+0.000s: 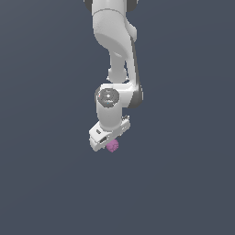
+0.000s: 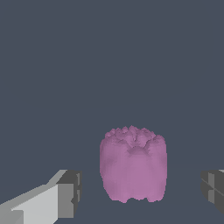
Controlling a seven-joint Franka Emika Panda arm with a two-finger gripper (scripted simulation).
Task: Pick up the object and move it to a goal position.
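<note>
The object [image 2: 133,164] is a small purple-pink bumpy lump resting on the dark grey floor. In the wrist view it sits between my two fingertips, with a gap on each side: one grey pad [image 2: 70,192] on one side and the other pad [image 2: 213,188] on the far side. My gripper [image 2: 141,191] is open and touches nothing. In the exterior view the object [image 1: 113,146] peeks out just under the white hand of the gripper [image 1: 109,143], which is lowered over it from above.
Only a plain dark grey surface [image 1: 46,183] surrounds the arm in both views. The white arm [image 1: 114,41] comes down from the top of the exterior view.
</note>
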